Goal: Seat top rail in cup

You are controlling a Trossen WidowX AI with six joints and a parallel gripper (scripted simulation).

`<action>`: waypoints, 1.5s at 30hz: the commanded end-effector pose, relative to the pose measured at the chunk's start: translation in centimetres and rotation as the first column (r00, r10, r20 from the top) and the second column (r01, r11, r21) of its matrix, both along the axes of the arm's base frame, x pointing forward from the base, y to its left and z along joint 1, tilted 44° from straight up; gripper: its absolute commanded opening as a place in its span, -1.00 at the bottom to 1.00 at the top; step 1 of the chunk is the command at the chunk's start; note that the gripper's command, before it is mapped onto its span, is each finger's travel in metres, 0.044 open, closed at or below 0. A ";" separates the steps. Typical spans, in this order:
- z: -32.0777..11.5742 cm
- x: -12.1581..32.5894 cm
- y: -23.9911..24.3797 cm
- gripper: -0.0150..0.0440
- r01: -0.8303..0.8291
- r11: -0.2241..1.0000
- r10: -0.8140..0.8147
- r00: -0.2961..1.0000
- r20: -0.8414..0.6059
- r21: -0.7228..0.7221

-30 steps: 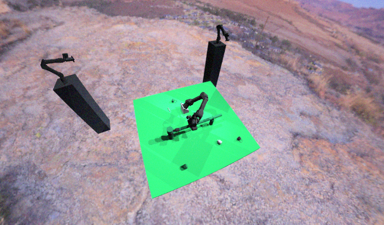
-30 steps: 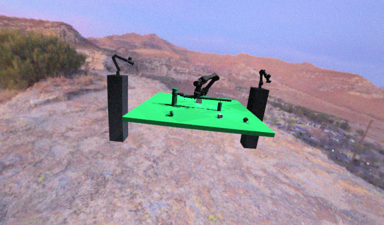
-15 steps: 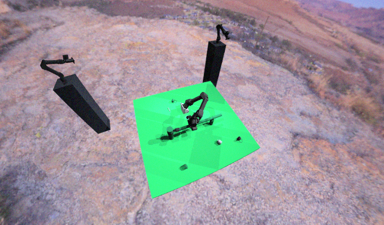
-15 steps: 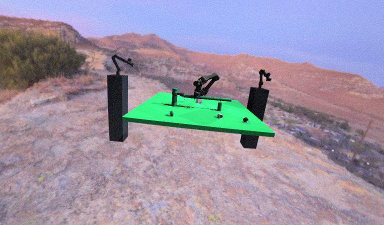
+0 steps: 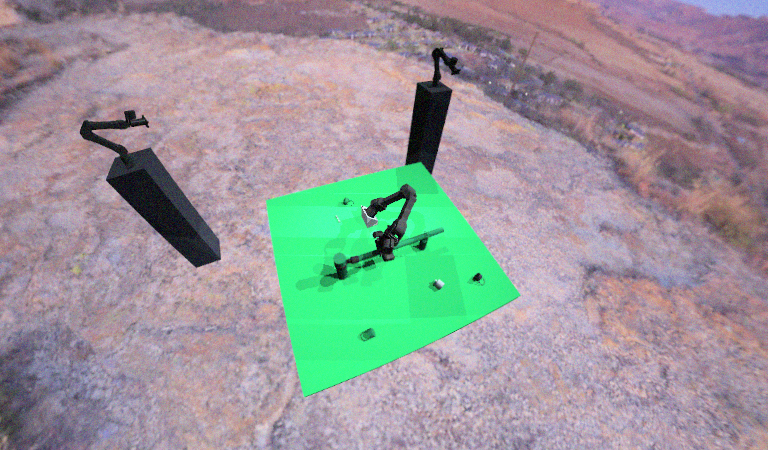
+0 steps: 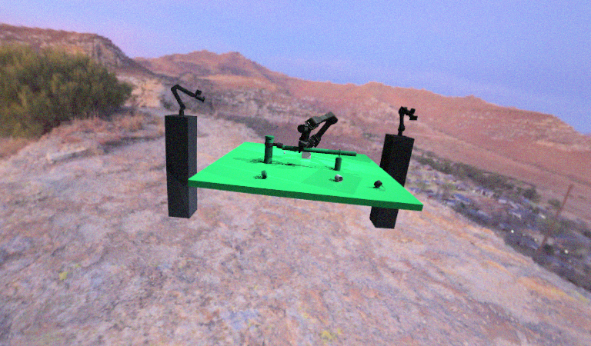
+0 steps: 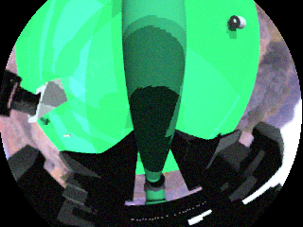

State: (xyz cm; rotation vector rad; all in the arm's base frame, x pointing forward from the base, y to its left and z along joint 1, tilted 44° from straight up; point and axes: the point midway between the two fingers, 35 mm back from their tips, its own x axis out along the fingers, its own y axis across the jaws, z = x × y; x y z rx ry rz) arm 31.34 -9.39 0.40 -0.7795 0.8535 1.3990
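Note:
The long dark green rail [image 5: 433,233] [image 6: 348,153] [image 7: 153,57] lies nearly level. My gripper [image 5: 387,254] [image 6: 303,149] [image 7: 151,130] is shut on it around mid-length. The big post [image 5: 340,265] [image 6: 268,153] stands upright at the rail's left end. The dark end cup [image 5: 353,260] [image 6: 278,145] [image 7: 153,183] is on the post's rail side, a little below the post cap [image 6: 269,137]. The rail's end meets the cup; how deep it sits is hidden. The short post [image 5: 422,244] [image 6: 338,164] stands under the rail's other part; its loop cap is too small to make out clearly.
On the green table [image 5: 322,337] [image 6: 226,179] lie a white fitting [image 5: 437,283] [image 6: 338,178], a black fitting [image 5: 477,277] [image 6: 378,184] and a dark cap [image 5: 368,333] [image 6: 264,174]. A grey mount [image 5: 369,217] [image 6: 306,155] [image 7: 54,95] is at my arm's base. Two other arms stand on black pedestals beyond the table.

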 end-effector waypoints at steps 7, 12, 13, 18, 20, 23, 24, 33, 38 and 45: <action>0.2 0.2 -0.8 -0.49 0.003 1.000 -0.003 1.000 0.007 -0.013; 0.3 0.2 -1.0 -0.49 0.003 1.000 -0.003 1.000 0.007 -0.013; 0.3 0.2 -1.0 -0.49 0.003 1.000 -0.003 1.000 0.007 -0.013; 0.3 0.2 -1.1 -0.49 0.003 1.000 -0.003 1.000 0.007 -0.013; 0.3 0.3 -1.2 -0.49 0.003 1.000 -0.003 1.000 0.007 -0.013; 0.3 0.3 -1.2 -0.49 0.003 1.000 -0.003 1.000 0.007 -0.013; 0.3 0.3 -1.3 -0.49 0.003 1.000 -0.003 1.000 0.007 -0.013; 0.1 0.0 -0.1 -0.49 -0.008 1.000 0.008 1.000 -0.007 0.007; 0.0 0.1 -0.3 -0.49 -0.008 1.000 0.008 1.000 -0.007 0.007; 0.0 0.1 -0.5 -0.49 -0.008 1.000 0.008 1.000 -0.007 0.007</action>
